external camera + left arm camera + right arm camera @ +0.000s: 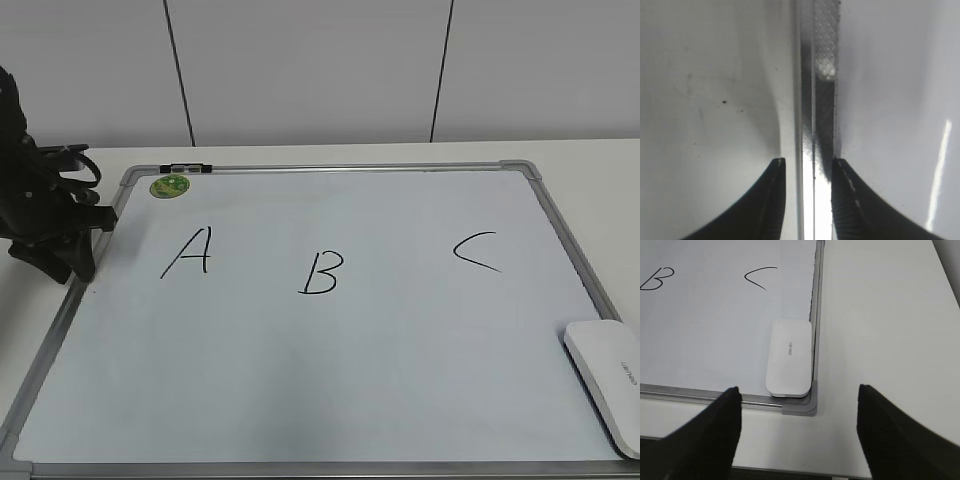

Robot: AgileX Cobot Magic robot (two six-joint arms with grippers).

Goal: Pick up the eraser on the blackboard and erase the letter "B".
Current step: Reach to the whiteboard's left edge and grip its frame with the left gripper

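Observation:
The blackboard (330,390) lies flat on the table, a white board with a silver frame. The letter "B" (322,272) is at its middle, and also shows in the right wrist view (657,279). The eraser (607,380) lies at the board's near right corner, white top up (789,357). My left gripper (85,250) is at the board's left edge, its fingers (807,162) still closing on either side of the frame (815,100). My right gripper (797,389) is wide open and empty, above the table just in front of the eraser's corner; it is outside the exterior view.
A black "A" (190,252) and "C" (475,250) flank the B. A round green sticker (169,185) and a small black clip (186,168) sit at the board's far left corner. White table (880,340) lies right of the board. A wall stands behind.

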